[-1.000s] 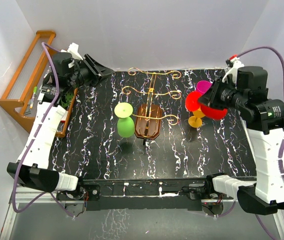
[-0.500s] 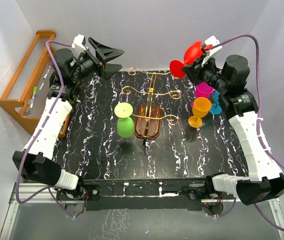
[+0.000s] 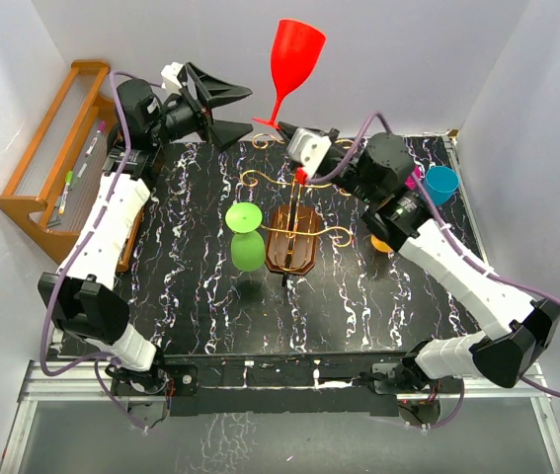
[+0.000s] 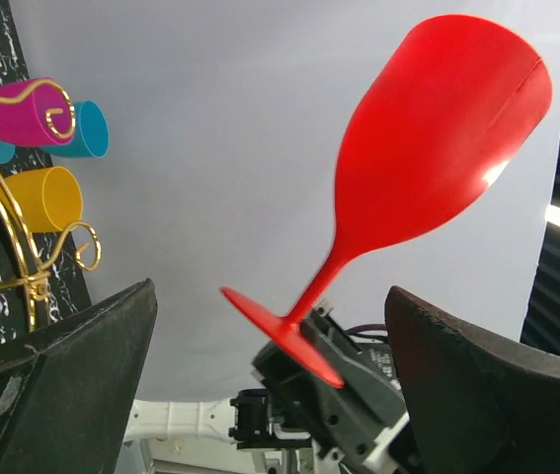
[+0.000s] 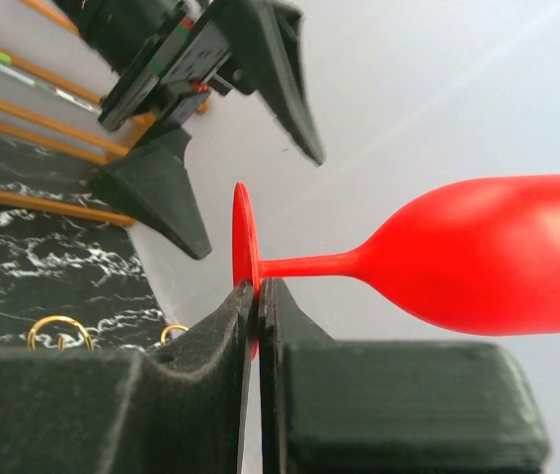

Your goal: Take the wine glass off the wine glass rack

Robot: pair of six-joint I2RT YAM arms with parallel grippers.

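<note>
Gripping the red wine glass (image 3: 294,54) by the edge of its foot with the right end effector (image 5: 257,296), jaws squeezed tight on the thin disc. Holding it high in the air, well clear of the wine glass rack (image 3: 294,252) and over the rack's far side, bowl up with a slight tilt in the overhead view. Facing it with the left end effector (image 3: 244,117), jaws spread wide, gripping nothing, just beside the glass's foot and apart from it. Down on the black marbled counter (image 3: 191,316), spotting a lime-green glass (image 3: 247,247) foot-up just left of the rack's dark oval base; cannot tell whether hanging or standing. Catching a magenta glass (image 4: 33,109), a teal glass (image 4: 87,128) and a yellow glass (image 4: 47,197) grouped beyond the gold scrolls on the right. Noting the slatted wooden shelf (image 3: 47,148) off the counter's left edge.
</note>
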